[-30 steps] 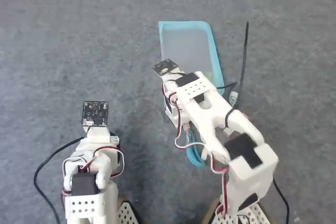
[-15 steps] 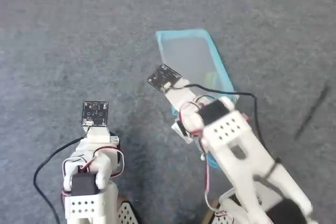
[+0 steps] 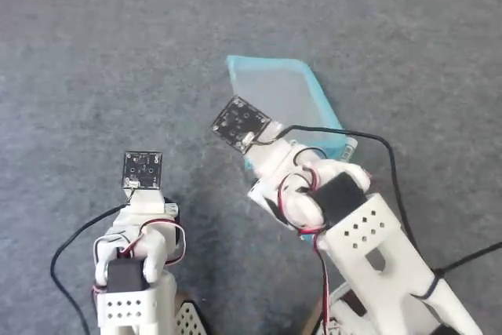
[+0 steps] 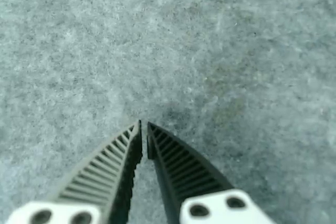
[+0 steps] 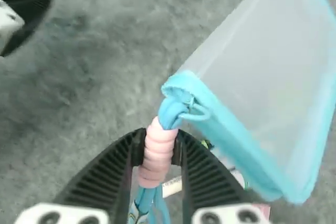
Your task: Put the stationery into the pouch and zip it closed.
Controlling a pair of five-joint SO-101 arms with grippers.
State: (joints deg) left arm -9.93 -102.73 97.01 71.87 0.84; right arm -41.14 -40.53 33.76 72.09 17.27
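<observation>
Pouch (image 3: pixel 278 96) is held up at its near end over the grey table (image 3: pixel 94 68), right of centre and toward the far side, a see-through pouch with a light blue border, a little askew. Its near end is tucked under the right arm (image 3: pixel 357 221), which stretches in from the near right corner. A black cable (image 3: pixel 369 139) loops over that arm and crosses the pouch's near right corner.

In close from the right wrist, the right hand (image 5: pixel 157 136) is clenched on the pull tab (image 5: pixel 156 153), a pink ribbed piece pinched between the two dark fingers (image 5: pixel 113 169). A blue loop (image 5: pixel 172 111) joins the tab to the corner of the pouch (image 5: pixel 262 82), right at the end of the blue zip edge. Small green and white bits (image 5: pixel 209 146) show just beside that edge; what they are, I cannot tell.

Over on the left, the left arm (image 3: pixel 133 272) is folded at the near edge, well apart from the pouch. The left hand (image 4: pixel 143 125) is clenched tight, tips touching, grasping nothing, with only grey table (image 4: pixel 236 40) beneath it.
</observation>
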